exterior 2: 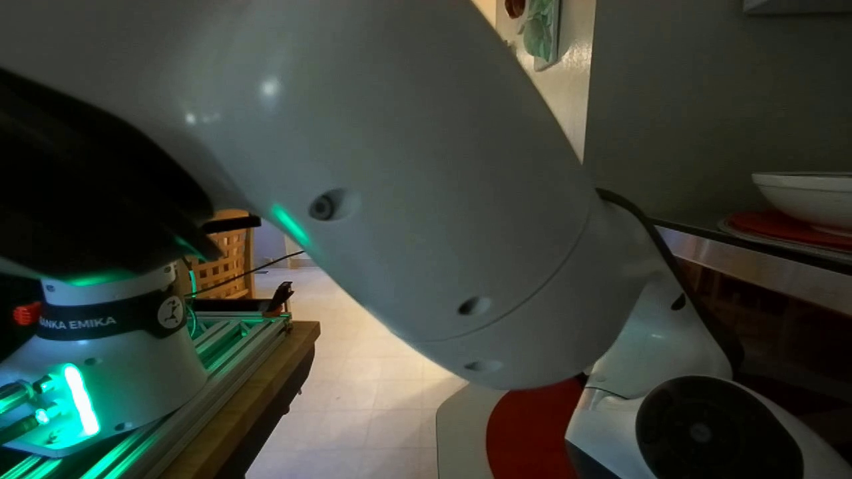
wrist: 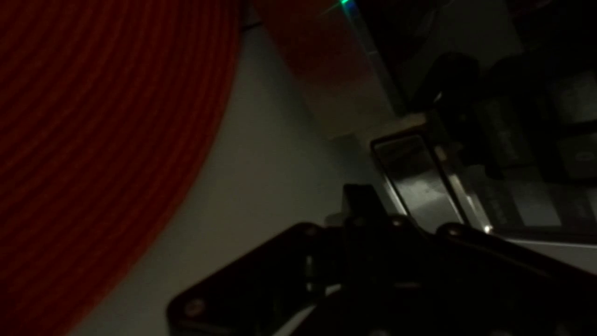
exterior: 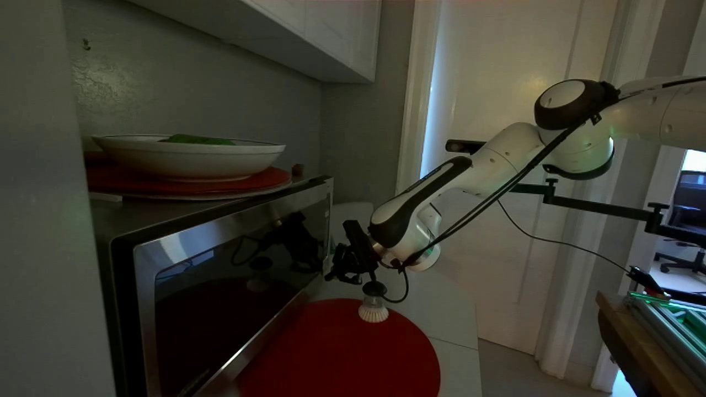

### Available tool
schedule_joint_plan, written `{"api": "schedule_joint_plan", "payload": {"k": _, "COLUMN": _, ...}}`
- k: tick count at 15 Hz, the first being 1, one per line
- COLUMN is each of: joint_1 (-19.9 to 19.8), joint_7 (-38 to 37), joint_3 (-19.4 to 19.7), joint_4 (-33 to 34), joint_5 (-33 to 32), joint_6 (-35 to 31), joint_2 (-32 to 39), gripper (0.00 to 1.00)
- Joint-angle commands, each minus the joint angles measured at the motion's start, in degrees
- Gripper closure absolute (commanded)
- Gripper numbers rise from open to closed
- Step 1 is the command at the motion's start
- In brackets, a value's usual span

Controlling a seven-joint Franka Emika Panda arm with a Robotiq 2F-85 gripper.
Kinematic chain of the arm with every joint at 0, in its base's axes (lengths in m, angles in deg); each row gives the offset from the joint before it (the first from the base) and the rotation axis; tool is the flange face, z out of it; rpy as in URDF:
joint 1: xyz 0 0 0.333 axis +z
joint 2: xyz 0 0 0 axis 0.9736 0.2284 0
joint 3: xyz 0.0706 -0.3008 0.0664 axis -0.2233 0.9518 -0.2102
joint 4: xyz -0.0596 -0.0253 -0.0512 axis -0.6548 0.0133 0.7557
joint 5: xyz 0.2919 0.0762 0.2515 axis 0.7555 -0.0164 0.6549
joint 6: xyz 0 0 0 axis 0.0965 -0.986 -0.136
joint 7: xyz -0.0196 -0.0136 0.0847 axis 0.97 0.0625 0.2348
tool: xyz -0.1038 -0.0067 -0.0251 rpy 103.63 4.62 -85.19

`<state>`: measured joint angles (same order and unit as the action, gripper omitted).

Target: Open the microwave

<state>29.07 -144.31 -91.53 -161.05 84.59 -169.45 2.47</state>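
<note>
White bowl [exterior: 190, 162], with a green item [exterior: 199, 140] inside: rests above and to the left of the gripper [wrist: 359, 196] in an exterior view, on a red mat [exterior: 267, 179] atop the microwave [exterior: 220, 286]

Microwave, object of the task: stands immediately left of the gripper; silver-edged and dark-glazed; to all appearance closed at the door [exterior: 237, 300], with a slight gap not ruled out

Framed silver button [wrist: 417, 179]: sits just ahead of the gripper in the wrist view, low on the front of the microwave; judged the likely door release; cannot tell touching from just apart

Gripper: fully closed, with both jaws drawn together and nothing held between

Step in hand, by judgement: alignment of the closed jaws with the button, ahead of any opening

Next move, by judgement: calls for a short, straight push into the middle of the button, firm enough to free the door without skidding off the edge; then a retreat out of the door's path; then a hook behind the loose edge and a steady pull

Brush-like item [exterior: 373, 313], pale and ribbed at the foot, dark at the cap: stands below and slightly right of the gripper, on a red placemat [exterior: 342, 353]; possibly in the way of the swinging door

Arm [exterior: 504, 157]: extends from the gripper to the upper right
</note>
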Motion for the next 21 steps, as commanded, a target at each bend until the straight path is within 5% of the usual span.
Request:
{"api": "schedule_joint_plan", "payload": {"k": 1, "joint_1": 0.00, "joint_7": 3.33, "joint_3": 2.18, "joint_4": -9.50, "joint_5": 3.82, "joint_6": 3.28, "joint_2": -11.11, "gripper": 1.00}}
{"api": "schedule_joint_plan", "payload": {"k": 3, "joint_1": -0.11, "joint_7": 3.34, "joint_3": 2.14, "joint_4": -9.61, "joint_5": 3.79, "joint_6": 3.34, "joint_2": -11.11, "gripper": 1.00}}
{"api": "schedule_joint_plan", "payload": {"k": 4, "joint_1": -0.16, "joint_7": 2.58, "joint_3": -0.75, "joint_4": 0.25, "joint_5": 2.11, "joint_6": 0.07, "joint_2": 0.37, "gripper": 0.99}}
{"api": "schedule_joint_plan", "payload": {"k": 9, "joint_1": -0.16, "joint_7": 2.58, "joint_3": -0.79, "joint_4": 0.45, "joint_5": 2.07, "joint_6": 0.07, "joint_2": 0.37, "gripper": 1.00}}
{"api": "schedule_joint_plan", "payload": {"k": 13, "joint_1": -2.77, "joint_7": 5.19, "joint_3": 3.21, "joint_4": -11.03, "joint_5": 1.28, "joint_6": -2.40, "joint_2": -7.37, "gripper": 1.00}}
{"api": "schedule_joint_plan", "payload": {"k": 20, "joint_1": -2.37, "joint_7": 5.07, "joint_3": 3.38, "joint_4": -11.02, "joint_5": 1.54, "joint_6": -3.80, "joint_2": -7.51, "gripper": 1.00}}
{"api": "schedule_joint_plan", "payload": {"k": 21, "joint_1": -0.16, "joint_7": 2.58, "joint_3": -0.79, "joint_4": 0.45, "joint_5": 2.07, "joint_6": 0.07, "joint_2": 0.37, "gripper": 1.00}}
